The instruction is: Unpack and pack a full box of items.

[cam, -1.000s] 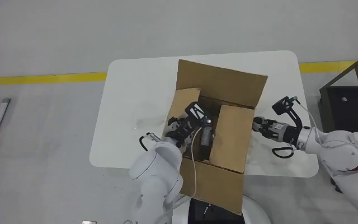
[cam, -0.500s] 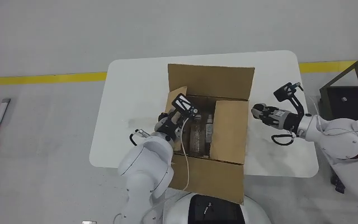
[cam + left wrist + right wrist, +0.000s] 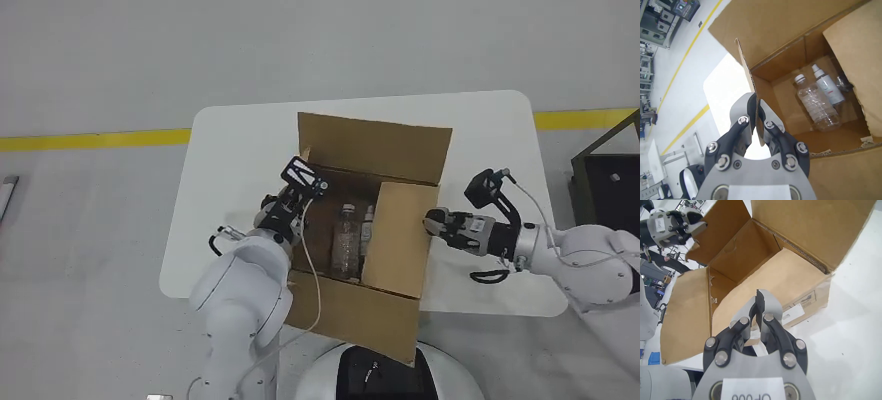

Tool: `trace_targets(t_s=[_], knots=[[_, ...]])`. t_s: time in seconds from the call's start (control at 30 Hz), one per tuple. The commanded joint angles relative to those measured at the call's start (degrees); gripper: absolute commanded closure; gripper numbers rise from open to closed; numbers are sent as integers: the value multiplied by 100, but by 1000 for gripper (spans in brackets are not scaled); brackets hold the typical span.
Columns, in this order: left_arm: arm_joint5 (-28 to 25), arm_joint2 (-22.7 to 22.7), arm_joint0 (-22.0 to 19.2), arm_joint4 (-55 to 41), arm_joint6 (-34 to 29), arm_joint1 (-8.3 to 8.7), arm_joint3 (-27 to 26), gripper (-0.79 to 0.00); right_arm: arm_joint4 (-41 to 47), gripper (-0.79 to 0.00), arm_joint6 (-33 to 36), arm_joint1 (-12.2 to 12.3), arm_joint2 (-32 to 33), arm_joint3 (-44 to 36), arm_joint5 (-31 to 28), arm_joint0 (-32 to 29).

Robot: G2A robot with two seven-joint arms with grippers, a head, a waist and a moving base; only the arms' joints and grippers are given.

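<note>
The left gripper [image 3: 757, 106] is clamped on the free edge of the left flap [image 3: 745, 62] of the box [image 3: 772, 28]. The cardboard is pinched between both pads, and the flap is held upright. In the top view, this gripper [image 3: 300, 185] is located left of centre, at the left rim of the box [image 3: 380, 150].

The jaws of the right gripper [image 3: 758, 300] are brought together, and nothing is seen between the pads. In the top view, this gripper [image 3: 437, 222] is located right of centre, at the outer edge of the right flap [image 3: 400, 235], which is tilted inward over the opening. Contact with that flap cannot be confirmed.

The box is placed at the centre of the white table [image 3: 240, 150], between the two grippers. On its floor, a clear bottle [image 3: 815, 102] and a white spray bottle [image 3: 829, 89] are laid side by side. A dark item [image 3: 843, 83] is partly covered by the right flap.
</note>
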Motion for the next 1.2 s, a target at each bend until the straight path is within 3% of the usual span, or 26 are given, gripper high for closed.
trace_targets(t_s=[0.0, 0.2, 0.4, 1.17], knots=[[17, -150, -35, -70, -16, 20, -31, -785, -33, 0, 15, -13, -80, 81, 10, 71], [-102, -467, -208, 433, 104, 122, -48, -785, -90, 0, 51, -36, -167, 249, 52, 217], [-211, -503, -373, 2013, 576, 265, 71, -785, -106, 0, 84, -48, -194, 290, 86, 283], [236, -1110, 37, 2402, 1042, 397, 870, -785, -177, 0, 101, -73, -211, 271, 127, 240]])
